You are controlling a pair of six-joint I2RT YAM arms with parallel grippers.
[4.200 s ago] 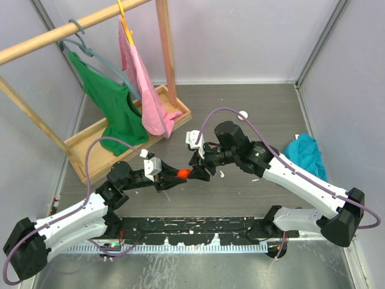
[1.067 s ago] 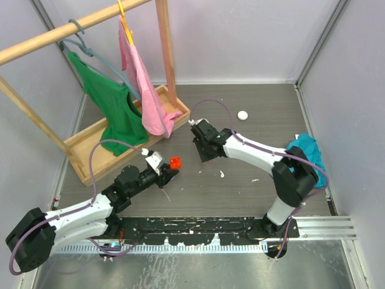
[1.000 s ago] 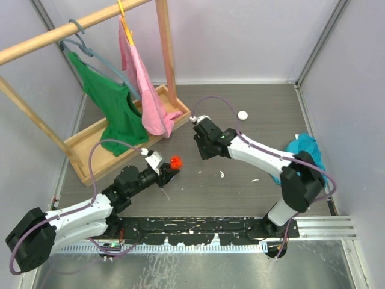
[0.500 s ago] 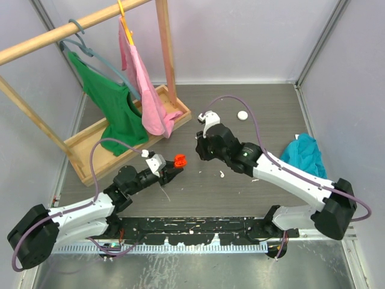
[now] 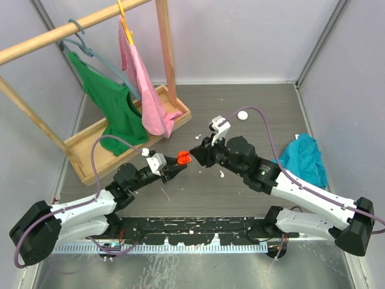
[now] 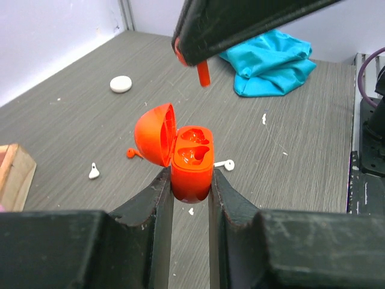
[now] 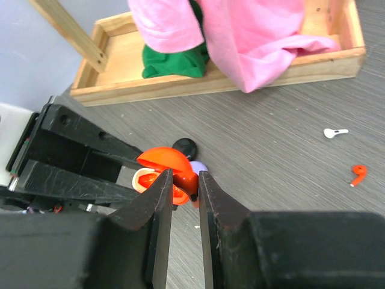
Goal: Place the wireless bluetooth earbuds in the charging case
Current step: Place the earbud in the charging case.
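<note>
My left gripper (image 6: 191, 179) is shut on the base of an open red charging case (image 6: 192, 158), lid (image 6: 154, 133) tipped left, both sockets showing empty. It holds the case (image 5: 183, 158) above the table. My right gripper (image 7: 185, 178) is shut on a red earbud (image 7: 191, 182), right above the case lid (image 7: 161, 160). From the left wrist view the earbud's stem (image 6: 203, 73) hangs down from the right fingers, above and apart from the case. Loose on the table lie a red earbud (image 6: 130, 152) and white earbuds (image 6: 225, 163) (image 6: 93, 173).
A white round case (image 5: 242, 115) sits at the back, a blue cloth (image 5: 304, 156) at the right. A black case (image 7: 184, 146) and a lilac one (image 7: 200, 167) lie under the grippers. The wooden rack base (image 5: 114, 150) with green and pink clothes stands at the left.
The right gripper has swung from low over the table to meet the left gripper, carrying the red earbud. The left gripper has lifted the open case slightly up and right.
</note>
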